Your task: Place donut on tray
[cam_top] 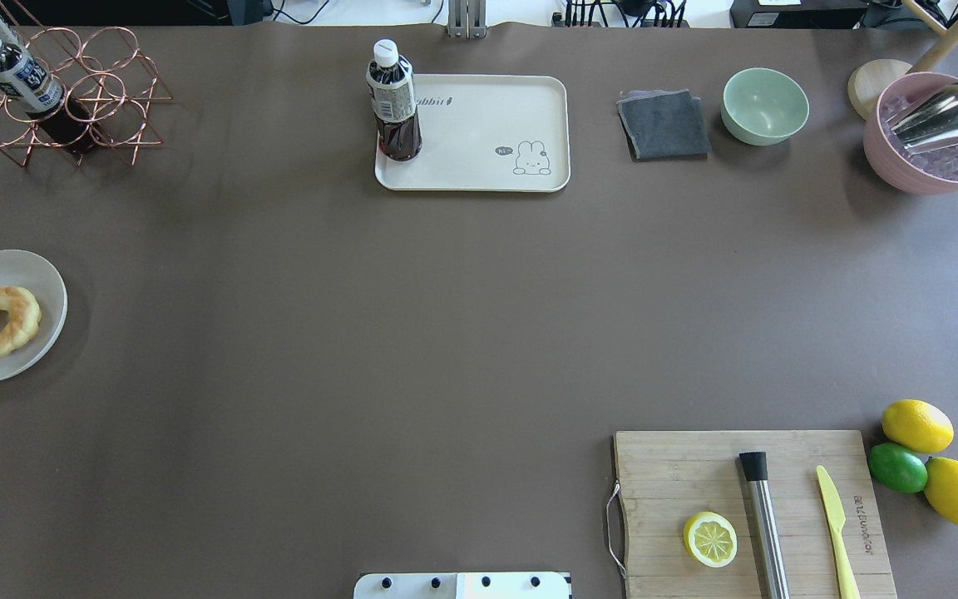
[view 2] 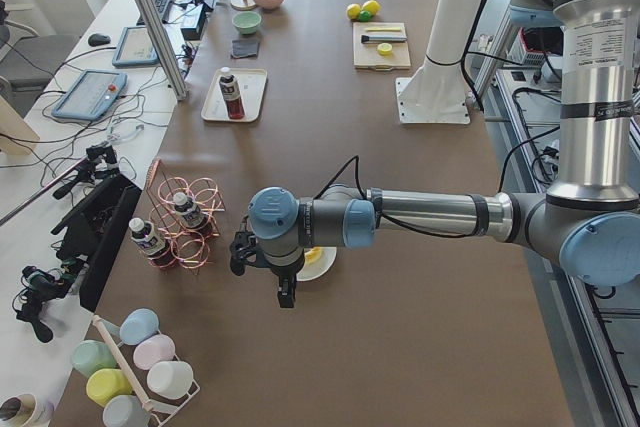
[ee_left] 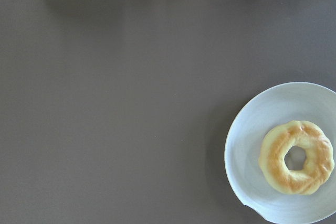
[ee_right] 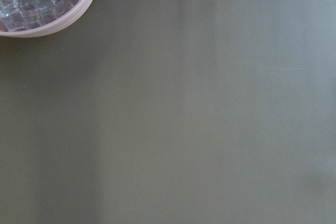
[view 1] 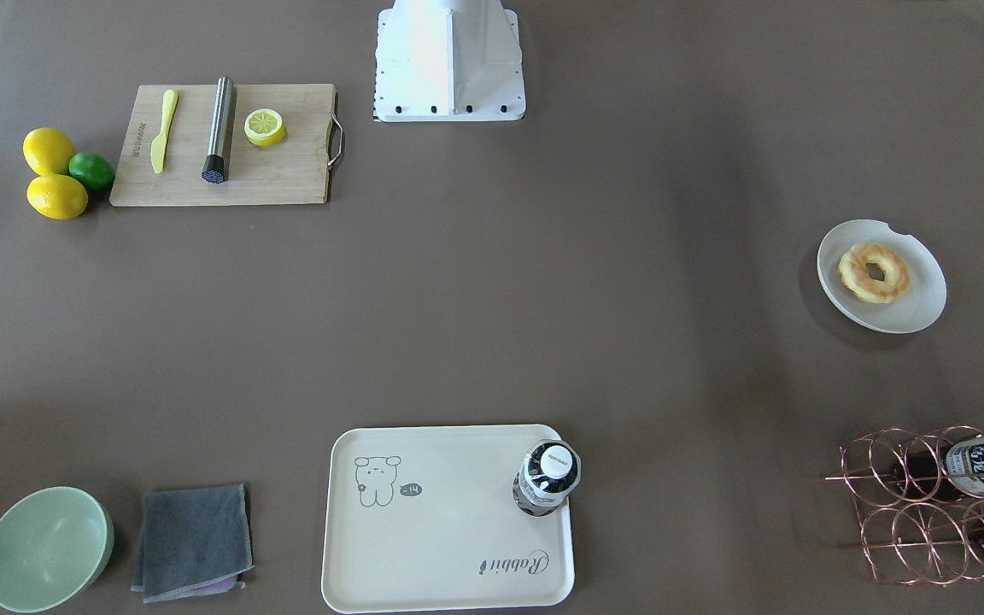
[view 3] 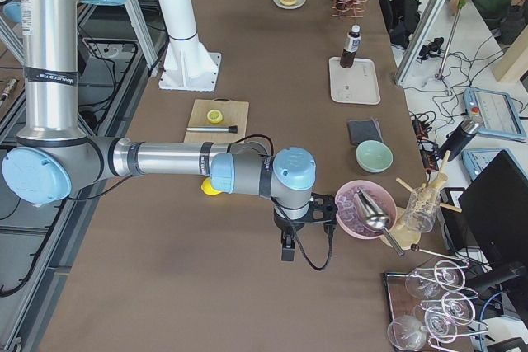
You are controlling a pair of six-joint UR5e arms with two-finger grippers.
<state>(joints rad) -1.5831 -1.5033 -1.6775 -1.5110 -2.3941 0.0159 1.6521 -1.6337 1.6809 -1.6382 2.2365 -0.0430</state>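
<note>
Script reading "Rabbit" marks one corner of the tray point(view 1: 449, 555), a smooth, cream plastic rectangle with rounded corners and a low raised rim. A line drawing of a small animal with a speech bubble occupies the diagonally opposite corner. A bottle point(view 1: 546, 478) of dark liquid stands upright on the tray at the same short end as the script. It has a white cap, and the print on its label is too small to read.

The donut point(view 1: 874, 272) lies well apart from the tray, toward the robot's left and nearer the robot. It is a golden-yellow ring with browned patches, a lumpy outline and an open centre hole, resting flat on a round off-white plate point(view 1: 919, 307) with one notch in its rim.

A wooden cutting board point(view 1: 287, 171) with a metal handle lies well apart from the tray toward the robot's right. Its engraved lettering cannot be read. The desk point(view 1: 543, 299) is matte brown.

The left hand point(view 2: 285, 292) hangs above the desk, well apart from the tray, by the plate. The right hand point(view 3: 286, 249) hangs well apart on the tray's other side. Each shows only in a side view, so whether their fingers are spread or closed cannot be told.
</note>
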